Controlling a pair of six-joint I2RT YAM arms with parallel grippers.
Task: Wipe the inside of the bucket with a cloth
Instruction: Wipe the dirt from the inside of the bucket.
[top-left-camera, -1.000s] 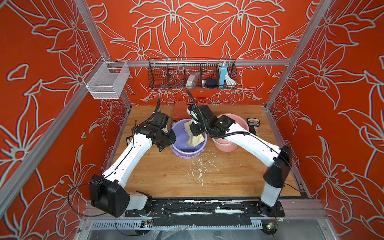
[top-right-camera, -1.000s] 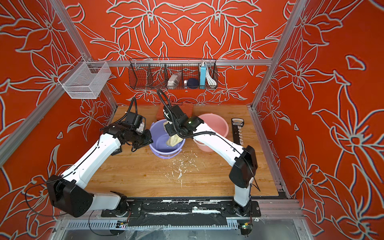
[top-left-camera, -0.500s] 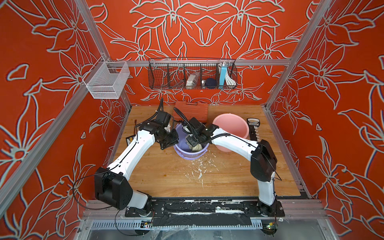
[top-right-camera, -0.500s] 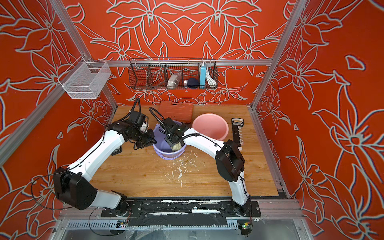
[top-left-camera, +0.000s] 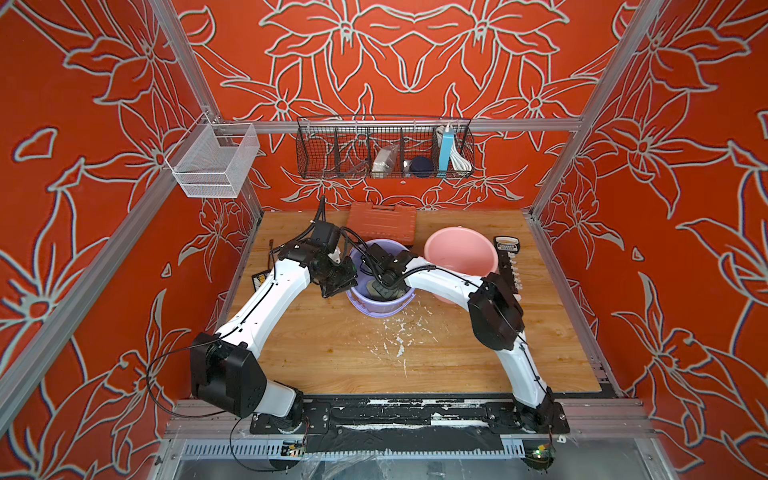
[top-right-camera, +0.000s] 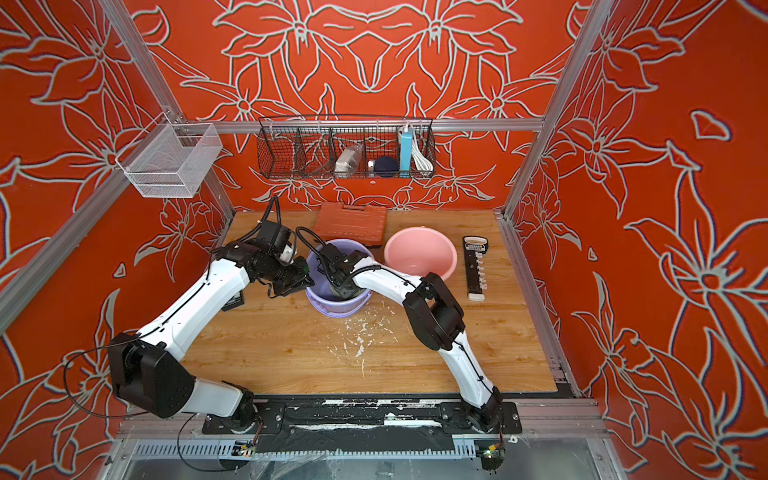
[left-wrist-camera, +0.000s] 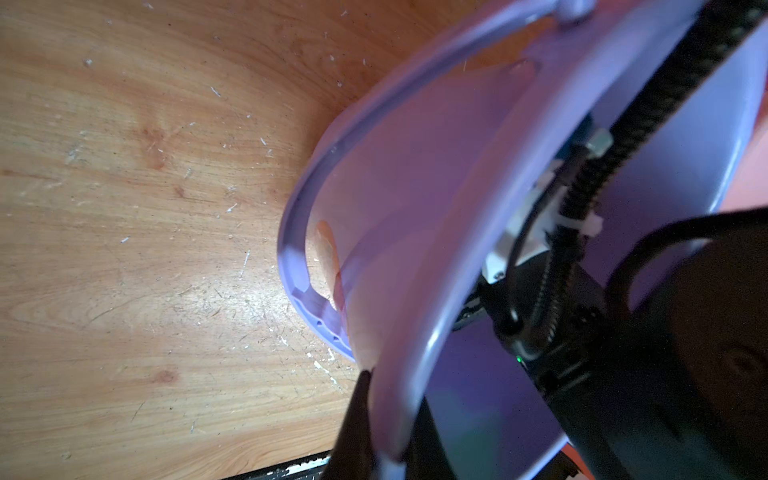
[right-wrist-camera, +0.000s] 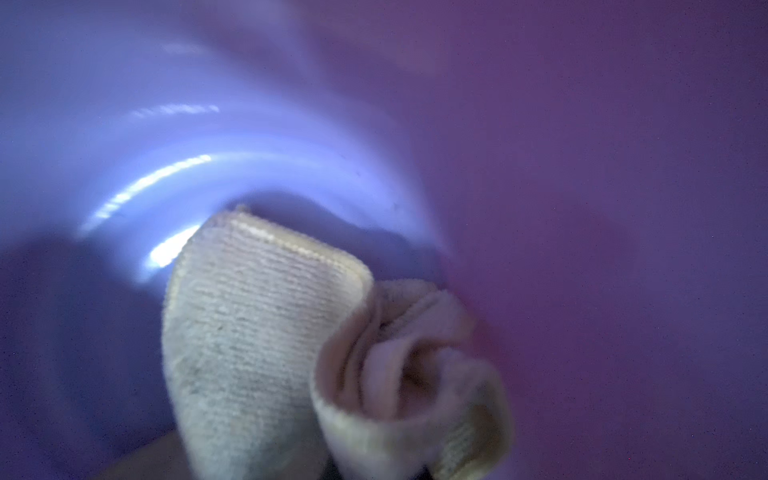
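A lavender bucket (top-left-camera: 376, 309) (top-right-camera: 336, 309) stands upright mid-table. My left gripper (top-left-camera: 348, 286) (top-right-camera: 308, 282) is shut on its left rim; in the left wrist view its two dark fingers pinch the thin wall (left-wrist-camera: 390, 419), and the bucket's handle (left-wrist-camera: 291, 232) lies down on the wood. My right gripper (top-left-camera: 384, 291) (top-right-camera: 338, 291) reaches deep into the bucket. The right wrist view shows the cream cloth (right-wrist-camera: 257, 332) bunched and folded against the bucket's inner wall (right-wrist-camera: 582, 208), with my right gripper (right-wrist-camera: 365, 467) shut on it, its fingers mostly hidden behind the fabric.
A pink bucket (top-left-camera: 461, 257) stands just right of the lavender one, close to my right forearm. An orange tool case (top-left-camera: 382, 222) lies behind both. A black socket rail (top-left-camera: 509, 266) lies at the right edge. White flecks (top-left-camera: 399, 336) litter the wood in front.
My right gripper has carried the cloth from above the rim down into the bucket. The left gripper has kept its hold on the rim, with its arm shifted slightly.
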